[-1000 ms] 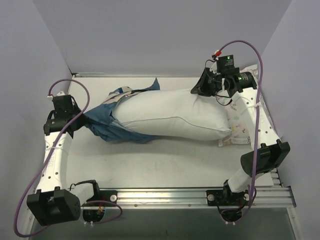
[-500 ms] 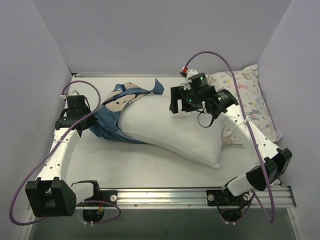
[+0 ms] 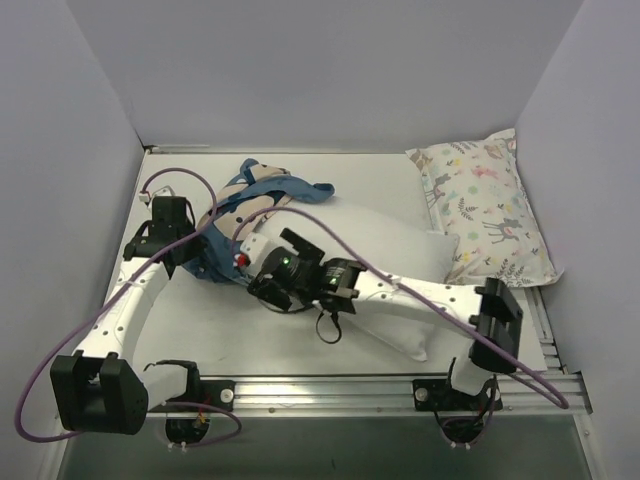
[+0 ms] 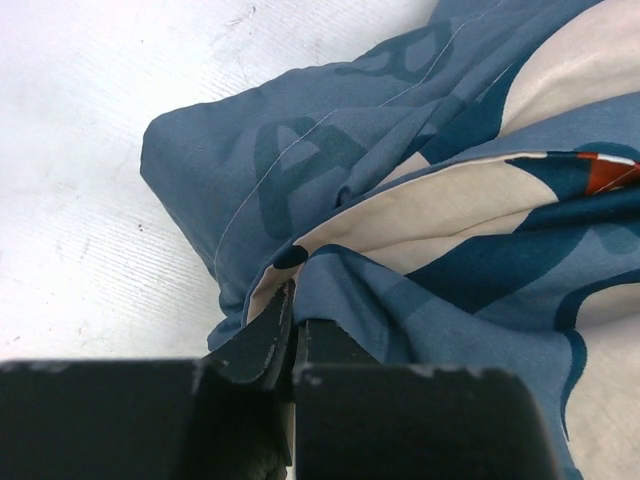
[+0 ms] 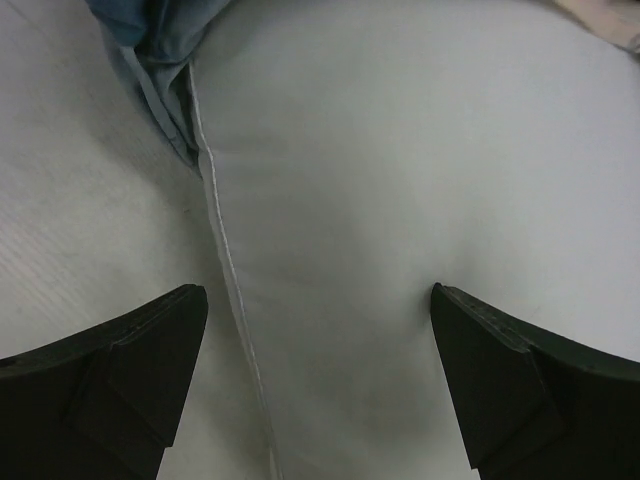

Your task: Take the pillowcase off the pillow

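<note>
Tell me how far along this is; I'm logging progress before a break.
Mostly done: most of the pillow lies bare, the pillowcase bunched at its left end. In hand: the left gripper is shut on the pillowcase; the right gripper hovers open over the pillow. Left: pull the last fabric clear.

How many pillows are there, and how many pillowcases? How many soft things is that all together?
Pillows: 2 (white pillow, animal-print pillow)
Pillowcases: 1 (blue pillowcase)
Total: 3
</note>
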You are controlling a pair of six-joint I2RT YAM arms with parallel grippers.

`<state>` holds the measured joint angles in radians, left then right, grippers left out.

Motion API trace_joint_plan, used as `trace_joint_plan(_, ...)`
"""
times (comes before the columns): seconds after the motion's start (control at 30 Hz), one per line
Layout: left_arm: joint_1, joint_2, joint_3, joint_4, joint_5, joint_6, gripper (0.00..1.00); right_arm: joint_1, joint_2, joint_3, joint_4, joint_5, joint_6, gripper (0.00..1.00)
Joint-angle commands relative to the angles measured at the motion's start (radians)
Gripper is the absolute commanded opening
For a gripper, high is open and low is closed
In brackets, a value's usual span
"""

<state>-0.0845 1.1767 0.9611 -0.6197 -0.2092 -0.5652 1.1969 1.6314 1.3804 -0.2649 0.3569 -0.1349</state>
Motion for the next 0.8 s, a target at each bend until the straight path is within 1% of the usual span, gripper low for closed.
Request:
trace_joint_plan(0.0, -0.011, -0.014, 0.025, 0.055, 0.002, 0.010, 0.00, 0.030, 0.132, 0.044, 0.036, 0.227, -0.104, 1.00)
trace_joint_plan(0.07, -0.011, -0.015, 0.034, 0.052, -0.001, 0.010, 0.00, 0.018, 0.232, 0.058, 0.036, 0.269, -0.111, 1.00)
trace_joint_plan(0.17, -0.009, -0.012, 0.068, 0.038, -0.016, 0.010, 0.00, -0.020, 0.327, 0.088, 0.044, 0.393, -0.095, 1.00)
trace_joint_plan(0.23, 0.000, -0.012, 0.103, 0.028, -0.032, 0.014, 0.00, -0.037, 0.344, 0.104, 0.032, 0.465, -0.094, 0.82)
trace_joint_plan(0.27, 0.008, -0.012, 0.114, 0.026, -0.036, 0.014, 0.00, -0.052, 0.337, 0.106, 0.032, 0.477, -0.091, 0.66)
trace_joint_plan(0.3, 0.021, -0.009, 0.128, 0.022, -0.035, 0.013, 0.00, -0.062, 0.325, 0.106, 0.030, 0.488, -0.086, 0.23)
trace_joint_plan(0.33, 0.047, -0.006, 0.154, 0.021, -0.030, 0.010, 0.00, -0.071, 0.282, 0.103, 0.030, 0.502, -0.077, 0.03)
trace_joint_plan(0.37, 0.063, -0.003, 0.166, 0.020, -0.024, 0.008, 0.00, -0.088, 0.256, 0.100, 0.029, 0.507, -0.074, 0.00)
trace_joint_plan(0.4, 0.077, 0.000, 0.180, 0.020, -0.019, 0.007, 0.00, -0.097, 0.230, 0.101, 0.012, 0.507, -0.068, 0.00)
trace_joint_plan(0.43, 0.078, 0.004, 0.201, 0.020, -0.021, 0.005, 0.00, -0.105, 0.170, 0.103, 0.000, 0.510, -0.062, 0.00)
trace_joint_plan(0.47, 0.138, 0.014, 0.211, 0.020, -0.024, -0.001, 0.00, -0.114, 0.136, 0.109, -0.014, 0.499, -0.045, 0.00)
trace_joint_plan(0.57, 0.205, 0.050, 0.246, 0.023, -0.025, -0.013, 0.00, -0.143, -0.011, 0.115, -0.077, 0.449, -0.006, 0.00)
trace_joint_plan(0.6, 0.256, 0.061, 0.249, 0.028, -0.016, -0.027, 0.00, -0.160, -0.046, 0.114, -0.103, 0.435, 0.015, 0.00)
trace_joint_plan(0.63, 0.276, 0.072, 0.257, 0.038, -0.003, -0.033, 0.00, -0.166, -0.109, 0.115, -0.118, 0.415, 0.023, 0.00)
trace_joint_plan(0.7, 0.331, 0.098, 0.266, 0.041, 0.004, -0.053, 0.00, -0.175, -0.165, 0.106, -0.149, 0.383, 0.032, 0.00)
trace_joint_plan(0.77, 0.357, 0.116, 0.271, 0.054, 0.011, -0.068, 0.00, -0.198, -0.241, 0.097, -0.163, 0.350, 0.053, 0.00)
